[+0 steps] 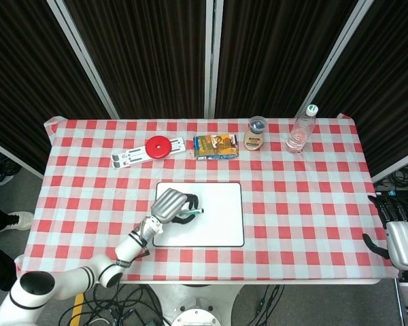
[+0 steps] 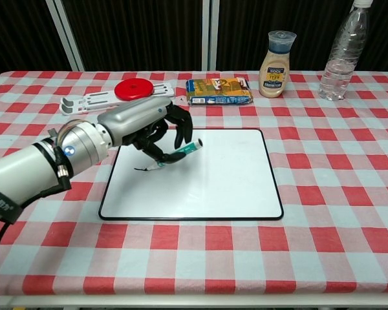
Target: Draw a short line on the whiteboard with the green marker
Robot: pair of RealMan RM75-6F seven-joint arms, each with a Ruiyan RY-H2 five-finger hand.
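The whiteboard (image 1: 214, 214) (image 2: 213, 174) lies flat on the checked table, white with a dark rim. My left hand (image 1: 171, 205) (image 2: 149, 126) hovers over its left part and grips the green marker (image 1: 189, 215) (image 2: 178, 154). The marker slants down to the left, and its tip touches the board, where a short dark stroke (image 2: 141, 169) shows. My right hand (image 1: 400, 238) hangs off the table's right edge, fingers spread, holding nothing; the chest view does not show it.
Along the back of the table stand a white rack with a red disc (image 1: 158, 146) (image 2: 134, 89), a snack box (image 1: 215, 146) (image 2: 218, 90), a sauce bottle (image 1: 256, 133) (image 2: 276, 55) and a water bottle (image 1: 300, 130) (image 2: 344, 48).
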